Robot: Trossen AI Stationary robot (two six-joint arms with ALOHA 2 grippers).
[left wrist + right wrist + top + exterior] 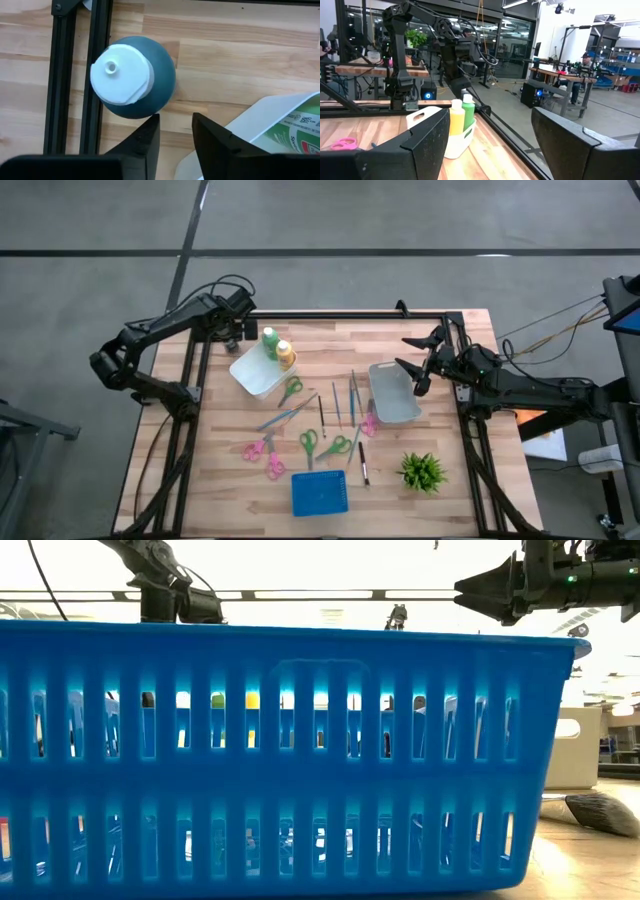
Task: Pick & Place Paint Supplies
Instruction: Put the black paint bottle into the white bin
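The left gripper (174, 131) is hovering above the dark grey bottle (134, 75) beside the white bin (258, 370), fingers narrowly parted and empty, probably lining up a grasp. The right gripper (412, 362) is waiting wide open over the grey bin (393, 394).

Light wooden table (230, 480) with a black frame. Blue basket (320, 493) at the front edge, potted plant (422, 471) just right of it. Behind the basket: scattered scissors (309, 445) and brushes (336, 405), plus two white bins (394, 393). Dark bottle (134, 76) stands far back left.
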